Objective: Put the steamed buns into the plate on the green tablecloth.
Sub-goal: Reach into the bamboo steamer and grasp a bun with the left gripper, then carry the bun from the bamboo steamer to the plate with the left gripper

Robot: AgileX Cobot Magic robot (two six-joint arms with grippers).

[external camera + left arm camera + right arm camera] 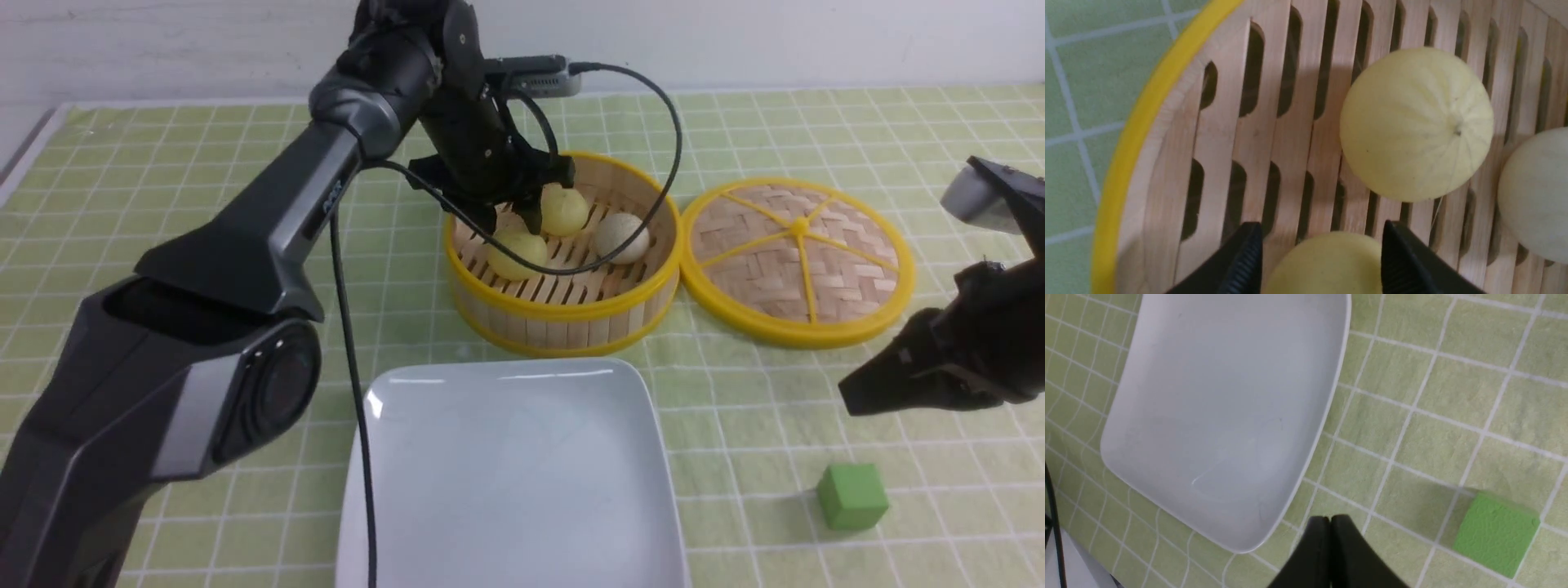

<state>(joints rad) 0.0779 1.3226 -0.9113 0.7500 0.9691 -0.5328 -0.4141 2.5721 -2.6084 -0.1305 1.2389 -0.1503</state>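
Three steamed buns lie in a round bamboo basket (563,314) on the green tablecloth (163,171): a near yellow bun (518,255), a far yellow bun (565,209) and a greyish-beige bun (622,237). My left gripper (513,224) is down in the basket, open, its fingers on either side of the near yellow bun (1327,265). The left wrist view also shows the far yellow bun (1414,122) and the beige bun (1535,196). The white square plate (506,465) sits empty in front of the basket. My right gripper (851,398) is shut and empty, hovering right of the plate (1216,416).
The basket's woven lid (796,261) lies flat right of the basket. A small green cube (851,496) sits near the front right, close under the right gripper (1331,518); it also shows in the right wrist view (1496,533). The left arm's cable hangs over the basket and plate.
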